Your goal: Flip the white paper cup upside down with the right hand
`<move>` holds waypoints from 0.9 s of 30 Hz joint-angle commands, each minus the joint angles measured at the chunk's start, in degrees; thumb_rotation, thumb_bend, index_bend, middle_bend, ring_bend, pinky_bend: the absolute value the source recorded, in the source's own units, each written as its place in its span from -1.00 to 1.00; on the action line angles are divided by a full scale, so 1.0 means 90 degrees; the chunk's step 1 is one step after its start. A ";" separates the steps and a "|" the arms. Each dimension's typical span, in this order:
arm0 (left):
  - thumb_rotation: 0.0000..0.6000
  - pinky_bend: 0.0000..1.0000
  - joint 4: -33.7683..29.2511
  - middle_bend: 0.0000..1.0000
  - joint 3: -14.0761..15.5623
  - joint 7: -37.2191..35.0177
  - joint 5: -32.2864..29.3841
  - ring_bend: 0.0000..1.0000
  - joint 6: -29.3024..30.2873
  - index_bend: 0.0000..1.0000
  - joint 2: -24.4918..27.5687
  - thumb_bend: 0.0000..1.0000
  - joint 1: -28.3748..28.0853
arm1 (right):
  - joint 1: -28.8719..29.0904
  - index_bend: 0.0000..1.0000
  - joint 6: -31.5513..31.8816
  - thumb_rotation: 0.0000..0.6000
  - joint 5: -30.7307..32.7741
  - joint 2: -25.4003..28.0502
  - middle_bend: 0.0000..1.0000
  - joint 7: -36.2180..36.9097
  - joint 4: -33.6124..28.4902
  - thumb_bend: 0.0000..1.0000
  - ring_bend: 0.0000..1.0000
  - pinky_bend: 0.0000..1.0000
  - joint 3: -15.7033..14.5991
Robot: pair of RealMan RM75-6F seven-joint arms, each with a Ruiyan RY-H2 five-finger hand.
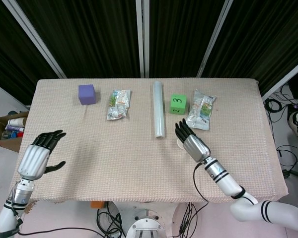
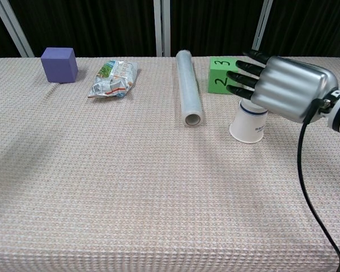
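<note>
The white paper cup [image 2: 248, 123] stands upside down on the beige table cloth [image 2: 130, 187], wide rim down, just right of the clear roll. My right hand [image 2: 283, 88] hovers over its upturned base with fingers stretched out, and no finger wraps the cup. In the head view the right hand [image 1: 188, 141] covers most of the cup [image 1: 180, 144], of which only a white sliver shows. My left hand [image 1: 37, 156] hangs open over the table's front left corner, holding nothing.
Along the back lie a purple cube [image 2: 59, 64], a snack packet [image 2: 114, 78], a clear roll [image 2: 189, 85] and a green cube marked 3 [image 2: 219, 73]. A second packet [image 1: 201, 109] lies right of the green cube. A box of bottles [image 1: 7, 130] sits beyond the table's left edge.
</note>
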 commanded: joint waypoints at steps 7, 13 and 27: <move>1.00 -0.57 0.0043 -0.67 -0.0046 0.0732 -0.0660 -0.62 -0.0369 -0.67 0.0144 -1.00 0.0097 | -0.1381 -0.78 0.1961 1.00 -0.0481 0.1417 -0.64 0.5572 -0.1052 -0.44 -0.93 -0.90 0.0200; 1.00 -0.58 0.0016 -0.67 -0.0156 0.0998 -0.1057 -0.62 -0.0069 -0.67 0.0287 -1.00 0.0385 | -0.2128 -0.85 0.2328 1.00 -0.0449 0.2174 -0.71 0.7771 -0.1002 -0.55 -0.93 -0.91 -0.0111; 1.00 -0.58 -0.0507 -0.67 0.0132 0.1055 -0.0917 -0.62 0.0678 -0.67 0.0597 -1.00 0.1109 | -0.3287 -0.95 0.2995 1.00 -0.0999 0.2868 -0.80 0.9934 -0.0433 -0.54 -1.00 -1.00 -0.0732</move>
